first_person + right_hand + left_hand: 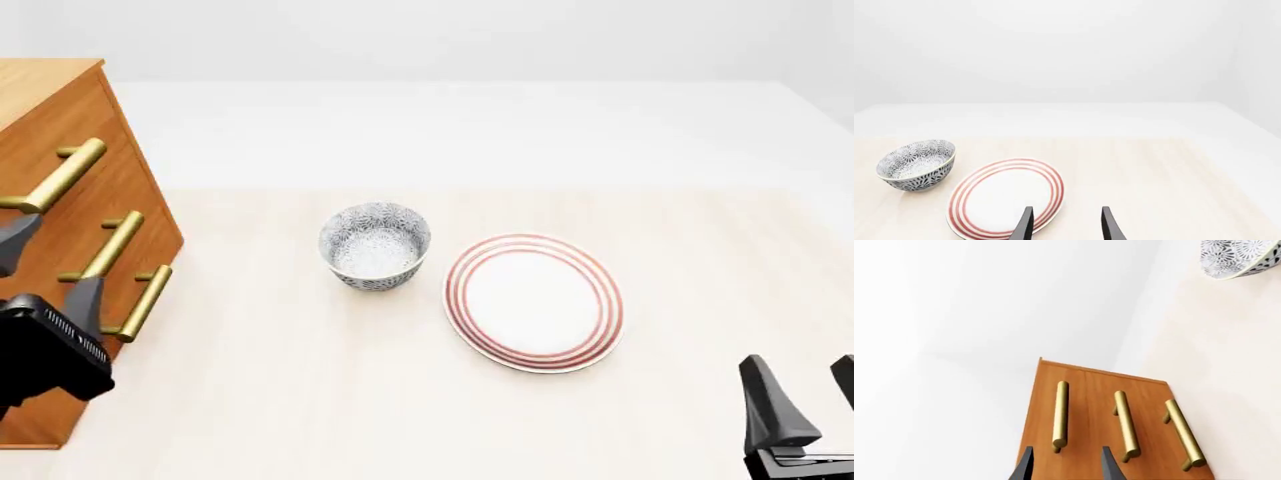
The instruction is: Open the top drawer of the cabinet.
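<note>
cabinet (54, 110): orange-brown wood, far left of table, cut off by frame | 3 brass bar handles, top drawer (1047, 405) shut | left gripper (1066, 462) spread, just short of top handle (1060, 414) | right gripper (1066, 223) spread, near striped plate (1006, 196) | 1 patterned bowl (375, 243)
</note>
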